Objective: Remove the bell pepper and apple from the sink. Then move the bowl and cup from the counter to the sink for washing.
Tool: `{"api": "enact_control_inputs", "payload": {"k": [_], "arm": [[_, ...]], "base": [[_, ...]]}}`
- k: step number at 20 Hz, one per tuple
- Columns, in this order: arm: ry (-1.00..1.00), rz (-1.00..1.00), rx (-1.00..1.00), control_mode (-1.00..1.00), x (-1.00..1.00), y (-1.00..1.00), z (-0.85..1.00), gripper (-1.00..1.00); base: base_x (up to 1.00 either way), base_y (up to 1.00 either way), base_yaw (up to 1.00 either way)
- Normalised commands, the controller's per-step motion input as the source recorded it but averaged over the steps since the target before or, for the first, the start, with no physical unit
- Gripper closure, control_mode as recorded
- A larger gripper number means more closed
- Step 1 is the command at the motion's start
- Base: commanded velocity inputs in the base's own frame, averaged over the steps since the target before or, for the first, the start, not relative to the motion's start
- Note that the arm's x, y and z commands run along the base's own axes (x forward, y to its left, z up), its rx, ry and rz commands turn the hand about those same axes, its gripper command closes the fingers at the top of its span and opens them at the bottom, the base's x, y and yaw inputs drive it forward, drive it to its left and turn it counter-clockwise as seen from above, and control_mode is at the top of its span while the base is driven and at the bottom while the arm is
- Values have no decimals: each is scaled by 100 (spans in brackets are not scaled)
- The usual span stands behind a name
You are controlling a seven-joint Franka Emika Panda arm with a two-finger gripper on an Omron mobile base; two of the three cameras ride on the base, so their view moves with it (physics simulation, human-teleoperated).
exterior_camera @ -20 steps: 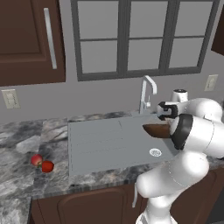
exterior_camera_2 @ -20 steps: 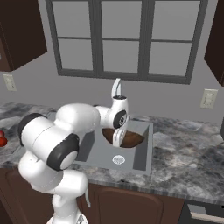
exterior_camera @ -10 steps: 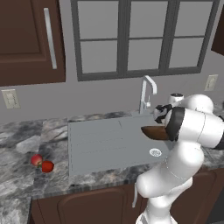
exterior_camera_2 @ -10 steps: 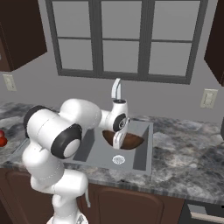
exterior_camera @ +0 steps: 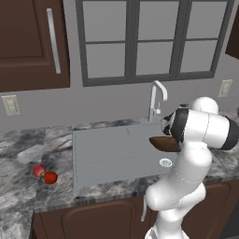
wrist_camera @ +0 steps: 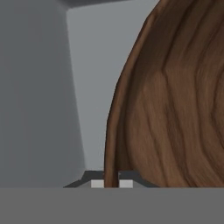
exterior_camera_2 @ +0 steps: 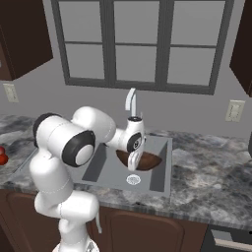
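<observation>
Jaws (wrist_camera: 111, 183) pinched on the bowl (wrist_camera: 175, 100) rim, wall between the tips, bowl slung beside and below them over the sink (exterior_camera: 112, 154) basin near the drain. Judged stiff, light, smooth wood; the thin rim is the only sound hold, and a one-sided grip invites swing. Pepper (exterior_camera: 51, 177) and apple (exterior_camera: 39, 170) lie on the worktop (exterior_camera: 23, 196), well apart from the jaws. Against the earlier frame: bowl marginally lower, arm folded closer.
</observation>
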Motion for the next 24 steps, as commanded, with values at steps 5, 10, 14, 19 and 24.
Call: {"api": "enact_control_inputs", "payload": {"k": [5, 10, 14, 19, 24], "arm": [[-1, 0, 0, -100, 11, 0, -26, 100], [-3, 0, 0, -100, 10, 0, -24, 100], [-3, 0, 0, -100, 12, 0, -21, 100], [-3, 0, 0, -100, 14, 0, -22, 100], [-1, 0, 0, -100, 15, -4, -18, 100]], "base": [[0, 0, 0], [0, 0, 0], [0, 0, 0], [0, 0, 0], [0, 0, 0]]}}
